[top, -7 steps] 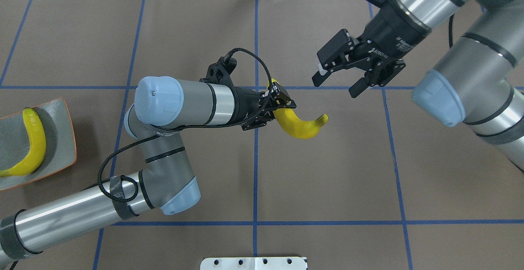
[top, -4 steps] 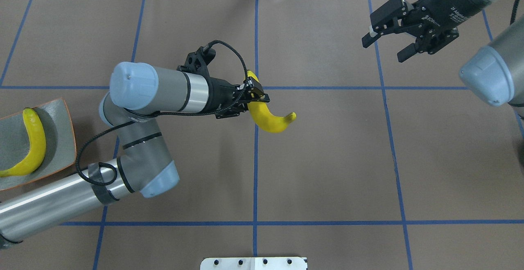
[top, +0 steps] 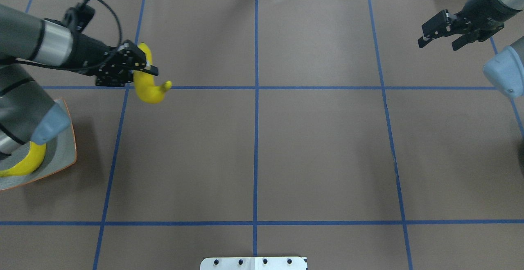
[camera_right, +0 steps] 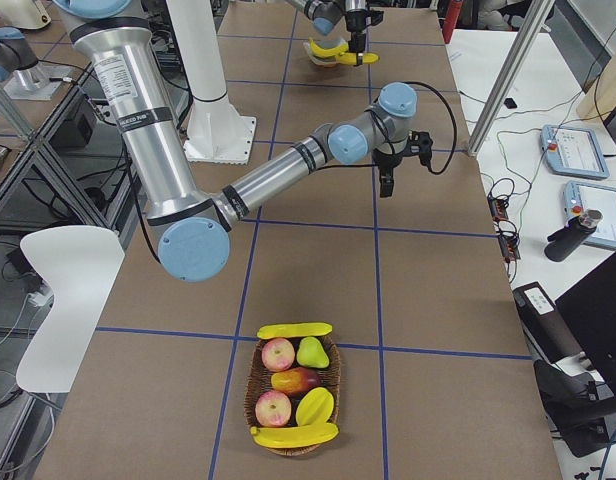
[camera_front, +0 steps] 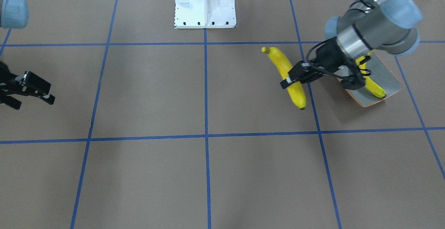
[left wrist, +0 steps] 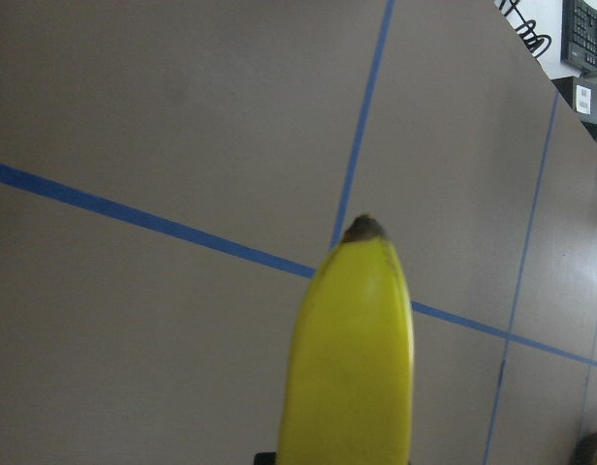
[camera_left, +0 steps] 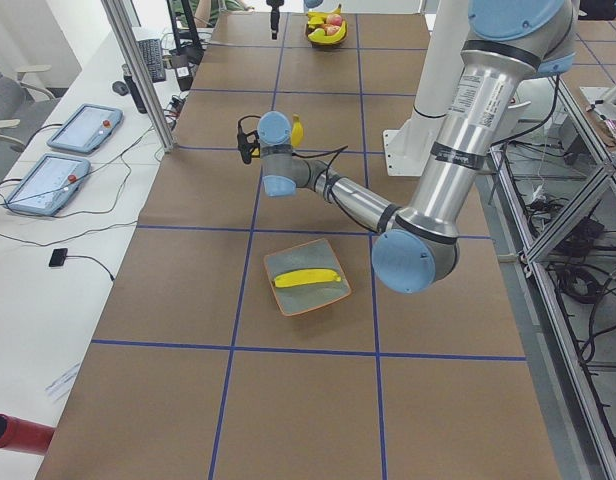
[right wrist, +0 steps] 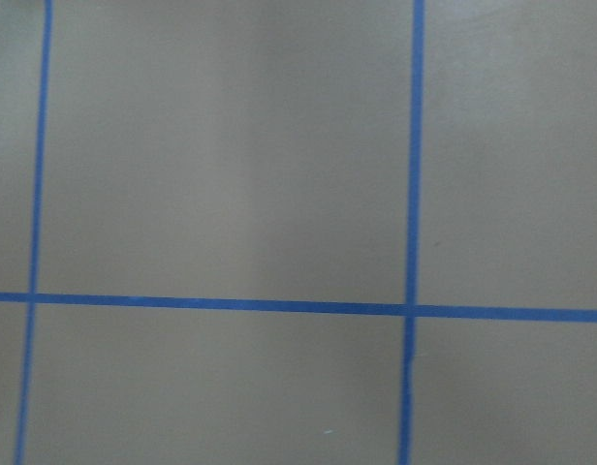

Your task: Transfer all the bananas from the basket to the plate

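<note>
My left gripper (top: 138,71) is shut on a yellow banana (top: 150,91) and holds it above the table, to the right of and beyond the plate (top: 65,137). The held banana (camera_front: 293,90) shows again in the front view, and its dark tip shows in the left wrist view (left wrist: 352,349). On the grey-green plate (camera_front: 387,78) lies another banana (top: 24,165), half hidden under my left arm. My right gripper (top: 438,45) hangs open and empty at the far right. The basket (camera_right: 250,398) shows in the side views, with two bananas (camera_right: 293,329) among other fruit.
The basket also holds apples, a pear and other fruit. Brown table covering with blue tape lines spreads between the arms. A white robot base (camera_front: 205,3) stands at the table's near edge. Tablets and cables lie on a side bench (camera_left: 78,150).
My left arm has swung left, carrying the banana from the table's centre toward the plate. My right gripper, still open, has drawn back to the far right.
</note>
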### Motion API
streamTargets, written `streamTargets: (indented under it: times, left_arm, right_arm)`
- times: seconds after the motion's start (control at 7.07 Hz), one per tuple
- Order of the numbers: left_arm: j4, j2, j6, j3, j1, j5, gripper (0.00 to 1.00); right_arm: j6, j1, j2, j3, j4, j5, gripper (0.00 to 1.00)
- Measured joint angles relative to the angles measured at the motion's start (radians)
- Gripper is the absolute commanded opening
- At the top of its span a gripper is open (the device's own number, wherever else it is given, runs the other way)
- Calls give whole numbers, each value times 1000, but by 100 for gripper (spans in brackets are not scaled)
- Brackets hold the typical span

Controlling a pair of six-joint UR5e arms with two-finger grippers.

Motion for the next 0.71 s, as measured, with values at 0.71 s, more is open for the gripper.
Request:
streamTargets:
  times: [0.71]
  left_arm:
    - [-16,283,263,-13,-113,-49,0]
  right_arm:
    - [-410,129,-101,-180,-14,-71,100]
